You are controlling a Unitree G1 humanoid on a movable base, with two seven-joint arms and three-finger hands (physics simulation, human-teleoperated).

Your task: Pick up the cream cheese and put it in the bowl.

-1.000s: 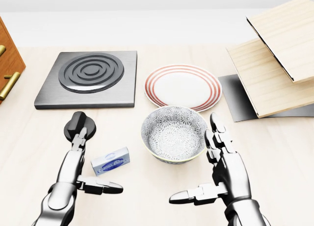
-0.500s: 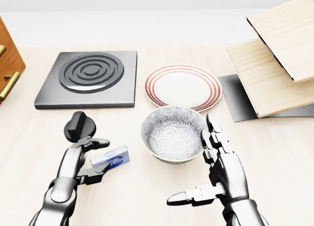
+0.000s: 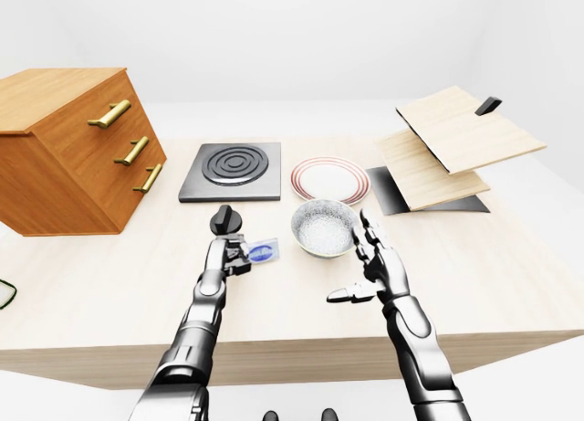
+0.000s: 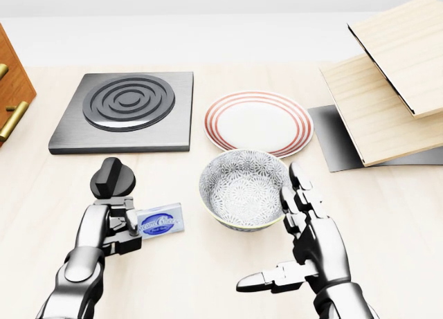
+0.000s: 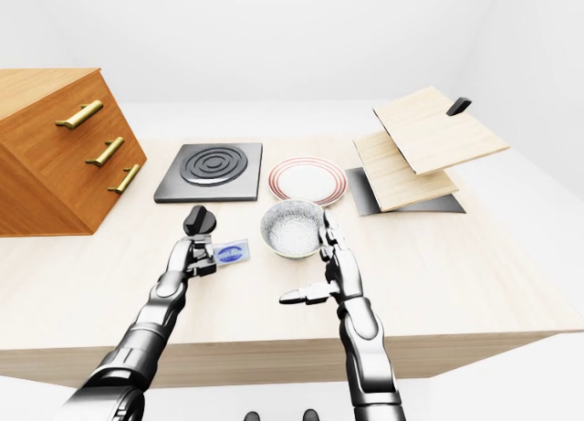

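Cream cheese (image 4: 160, 221): small blue-and-white box, gripped at its left end by the closed fingers (image 4: 130, 220) of the left hand (image 4: 114, 225), just left of the bowl (image 4: 244, 189).
Bowl: patterned, upright on the table (image 4: 387, 215), below the striped plate (image 4: 258, 122).
Right hand (image 4: 304, 246): fingers spread open, holding nothing, beside the bowl's right rim.

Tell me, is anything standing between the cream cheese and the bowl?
Nothing visible does. The left hand holds the cream cheese just left of the bowl in the head view, with only bare table between. The right hand stays right of the bowl, open.
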